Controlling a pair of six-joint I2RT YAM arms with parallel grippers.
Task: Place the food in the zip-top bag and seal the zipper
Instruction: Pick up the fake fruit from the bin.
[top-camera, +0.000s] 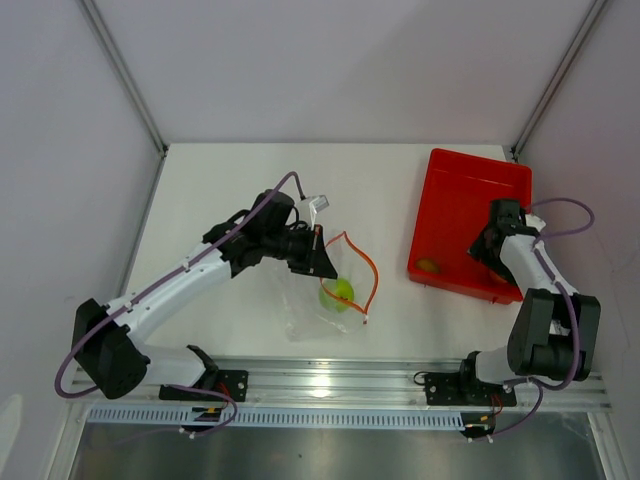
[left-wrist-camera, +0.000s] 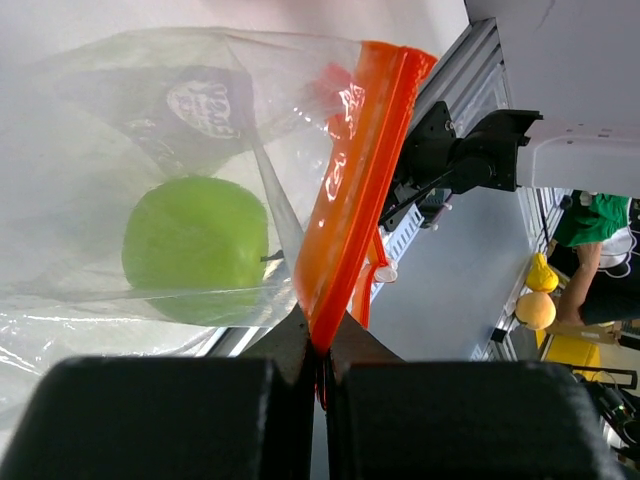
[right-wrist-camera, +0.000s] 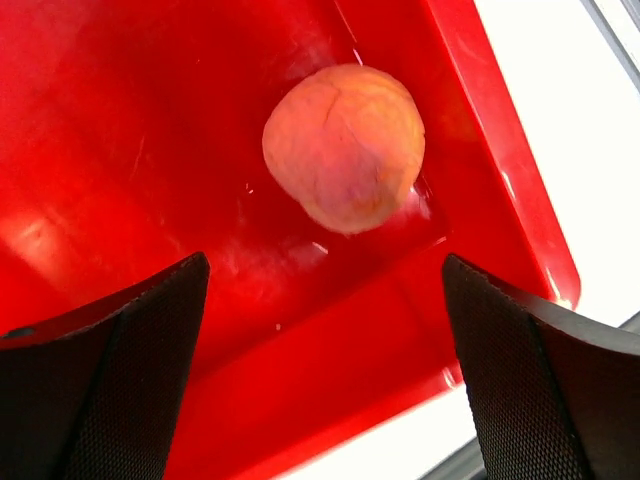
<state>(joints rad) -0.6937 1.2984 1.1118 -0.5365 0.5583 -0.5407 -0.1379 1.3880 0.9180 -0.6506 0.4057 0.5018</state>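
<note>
The clear zip-top bag lies at the table's middle front with the green apple inside it; the apple also shows in the left wrist view. The bag's mouth is open, and the orange-red zipper loops round it. My left gripper is shut on one zipper strip, pinched between my fingertips. My right gripper hangs open over the red tray, just short of the orange-pink peach, which touches neither finger. The small brown lump lies in the tray's near left corner.
The red tray lies at the right, tilted, with a raised rim. The peach sits in its near right corner. White walls enclose the table, and a metal rail runs along the front edge.
</note>
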